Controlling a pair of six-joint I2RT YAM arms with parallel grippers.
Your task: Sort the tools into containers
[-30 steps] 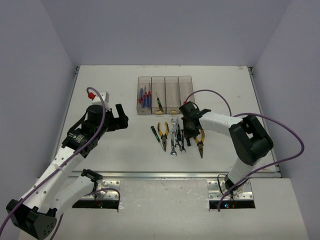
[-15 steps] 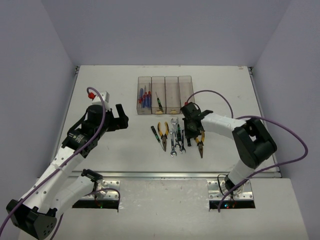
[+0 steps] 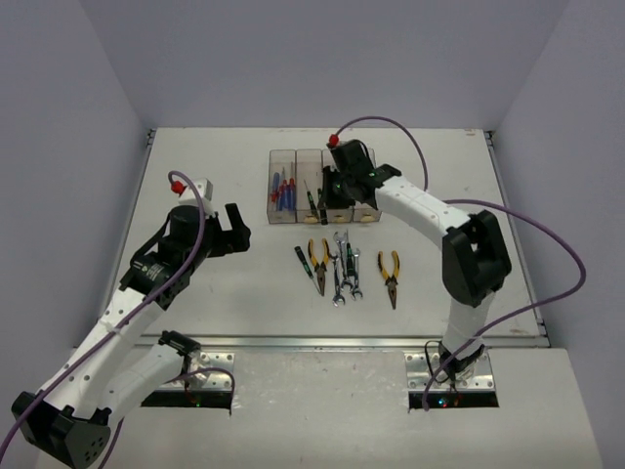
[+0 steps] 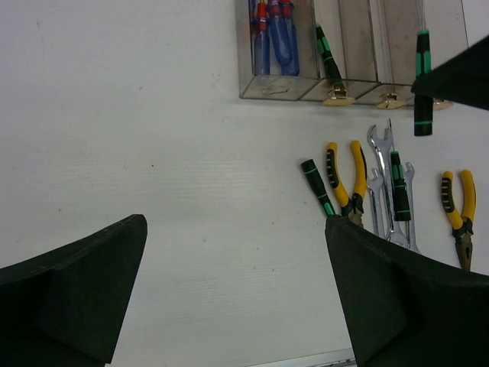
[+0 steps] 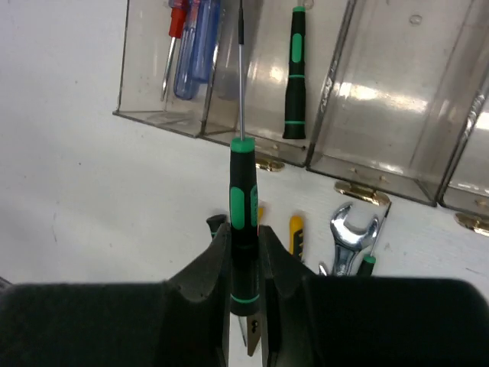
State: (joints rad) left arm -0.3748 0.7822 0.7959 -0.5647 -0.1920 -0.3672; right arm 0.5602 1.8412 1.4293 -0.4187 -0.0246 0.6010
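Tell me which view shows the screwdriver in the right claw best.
Right wrist: the green-and-black screwdriver fills the middle, handle pinched in the right claw, shaft aimed at the bins. Left wrist shows it small at the right edge, partly covered. Top external shows only a dark sliver below the claw.

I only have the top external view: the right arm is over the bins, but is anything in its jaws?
Observer: Yes. The right wrist view shows the right gripper shut on a green-and-black screwdriver, clamped by its handle.
Reviewer: Which way does the shaft point?
Observer: Toward the bins, roughly in line with the second bin from the left.
Reviewer: Is that bin holding anything?
Observer: One matching screwdriver lies inside it, lengthwise.
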